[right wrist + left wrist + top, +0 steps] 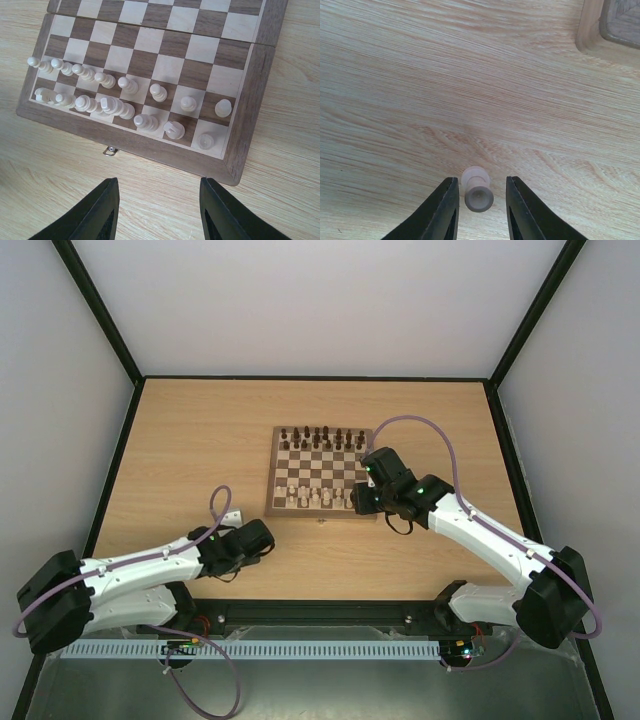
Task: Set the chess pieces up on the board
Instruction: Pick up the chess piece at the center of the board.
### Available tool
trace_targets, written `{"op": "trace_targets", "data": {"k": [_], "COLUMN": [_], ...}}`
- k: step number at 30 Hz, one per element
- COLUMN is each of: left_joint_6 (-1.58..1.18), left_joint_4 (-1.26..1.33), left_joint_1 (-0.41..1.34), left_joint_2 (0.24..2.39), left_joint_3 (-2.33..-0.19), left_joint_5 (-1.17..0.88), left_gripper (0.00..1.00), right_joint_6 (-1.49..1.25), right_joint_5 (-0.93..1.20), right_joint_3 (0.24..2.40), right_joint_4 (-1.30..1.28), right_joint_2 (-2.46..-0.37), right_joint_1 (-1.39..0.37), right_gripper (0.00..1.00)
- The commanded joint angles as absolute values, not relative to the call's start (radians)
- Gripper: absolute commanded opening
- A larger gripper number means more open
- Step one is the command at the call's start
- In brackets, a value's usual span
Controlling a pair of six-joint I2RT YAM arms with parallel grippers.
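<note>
Straddling a small pale cream chess piece (477,192), the left hand (481,181) is part open, its black fingers (445,210) just beside the piece and gripping nothing. The piece stands on end on the light wood-grain worktop (470,75), near and left of the brown-framed checkered wooden board (248,100), with its long axis along the fingers and its base toward the hand. The right hand (160,184) hangs open and empty at the board's near edge, beside two rows of pale pieces (127,85). Plain pale walls (300,300) enclose the worktop.

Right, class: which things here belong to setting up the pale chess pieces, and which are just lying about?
Job: board, pale pieces on it, loose pale piece between the fingers of the left gripper.
Lying about: dark pieces, table, purple cables.
</note>
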State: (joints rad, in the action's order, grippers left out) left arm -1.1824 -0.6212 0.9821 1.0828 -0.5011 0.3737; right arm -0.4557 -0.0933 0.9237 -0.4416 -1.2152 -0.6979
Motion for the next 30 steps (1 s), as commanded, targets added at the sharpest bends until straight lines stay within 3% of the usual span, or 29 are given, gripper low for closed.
{"op": "trace_targets", "data": {"k": [1,8,13,21,30], "left_joint_6": [-1.202,-1.216,-1.212,-1.151,-0.957], "left_joint_4": [-0.654,-0.658,-0.658,-0.673,-0.646], "left_joint_1": [0.999,1.007,1.008,1.008,0.964], "left_joint_2": [1.074,1.059,1.048,1.105,1.369], "left_joint_3": [-0.484,-0.474,-0.481,-0.599,-0.916], "left_joint_5": [0.374,0.379,0.387,0.437,0.487], "left_gripper": [0.28,0.19,0.04,0.03,0.04], "right_joint_6": [-0.448,-0.448,-0.449,-0.452,-0.454], "right_joint_5": [-0.085,-0.081,-0.083,-0.084,-0.089], "right_joint_3": [0.919,0.915,0.91,0.904,0.901], "right_joint_4": [-0.45,-0.45,-0.448,-0.446,-0.446], "right_joint_2": [-1.207,-1.206,-1.201,-1.196,-1.195], "right_joint_1": [-0.694,-0.694,-0.694,-0.695,-0.695], "right_gripper": [0.45,0.45,0.45,0.45,0.45]}}
